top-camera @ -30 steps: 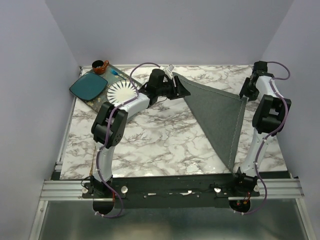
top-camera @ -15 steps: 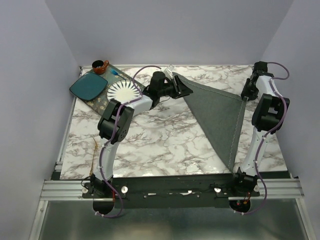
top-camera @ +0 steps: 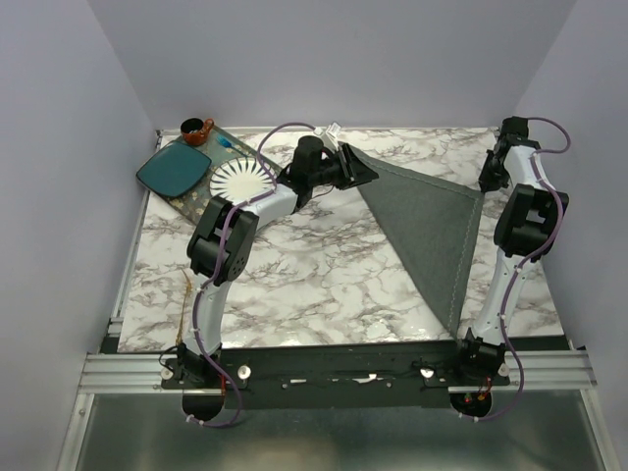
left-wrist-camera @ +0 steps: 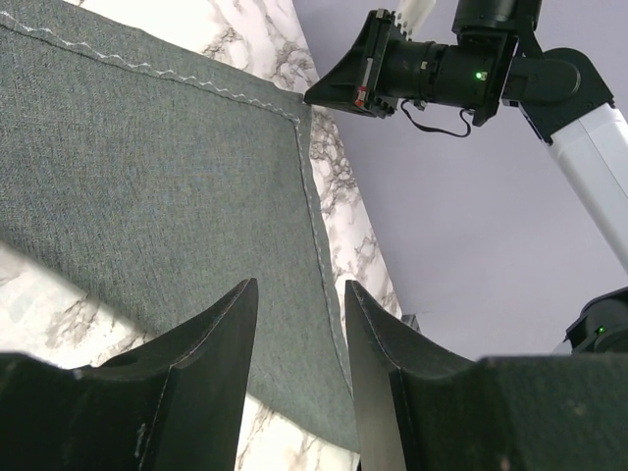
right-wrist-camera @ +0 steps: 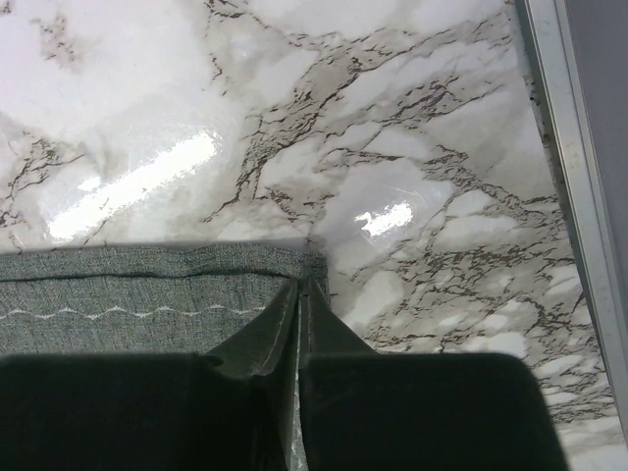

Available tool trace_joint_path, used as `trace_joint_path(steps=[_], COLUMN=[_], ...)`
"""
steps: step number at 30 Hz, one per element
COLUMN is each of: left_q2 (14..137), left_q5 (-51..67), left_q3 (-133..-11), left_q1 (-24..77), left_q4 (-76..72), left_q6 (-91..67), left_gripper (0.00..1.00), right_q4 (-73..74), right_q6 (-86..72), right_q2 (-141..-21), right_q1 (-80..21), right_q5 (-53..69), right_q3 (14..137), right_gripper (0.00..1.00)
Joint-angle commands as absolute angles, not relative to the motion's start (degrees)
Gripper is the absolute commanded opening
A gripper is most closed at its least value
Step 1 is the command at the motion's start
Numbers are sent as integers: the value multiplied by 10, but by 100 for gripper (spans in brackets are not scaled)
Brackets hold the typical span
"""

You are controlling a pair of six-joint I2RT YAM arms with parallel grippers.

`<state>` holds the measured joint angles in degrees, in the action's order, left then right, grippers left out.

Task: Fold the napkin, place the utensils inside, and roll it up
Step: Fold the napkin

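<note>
Teal plate [top-camera: 174,171] beside white ribbed plate [top-camera: 238,181]; brown cup [top-camera: 196,130] behind.

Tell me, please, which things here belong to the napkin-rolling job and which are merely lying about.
For the job: napkin; utensils.
Lying about: white plate; teal plate; brown cup.

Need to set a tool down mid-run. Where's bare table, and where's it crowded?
Best: the marble top between the left arm and the long edge of the napkin, down to the near edge. Also a narrow strip behind the napkin along the far edge. Crowded: far-left corner with teal plate, white plate and brown cup; right arm fills the right edge.
</note>
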<state>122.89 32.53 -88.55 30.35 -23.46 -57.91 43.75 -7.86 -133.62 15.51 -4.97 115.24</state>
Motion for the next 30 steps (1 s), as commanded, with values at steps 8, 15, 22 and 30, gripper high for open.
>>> trace_joint_path(steps=[8,15,22,30], left_q2=[1220,1216,1215,1218], left_q5=[316,319,320,319], left_q3=[-921,-917,-915,-918], left_q1=[305,305,304,304], left_q4=[-225,-226,-228,-228], left_q6=[-570,-571,-574,-574], left_gripper=[50,50,50,50], right_q4=[461,464,460,445], right_q6=[-74,-84,-83,-71], right_q2=[-1351,-1328,-1329,-1337], right_q1=[160,160,160,160], right_q5=[-56,-49,-36,-23], right_q3=[1163,1135,1134,1142], right_gripper=[43,45,24,10])
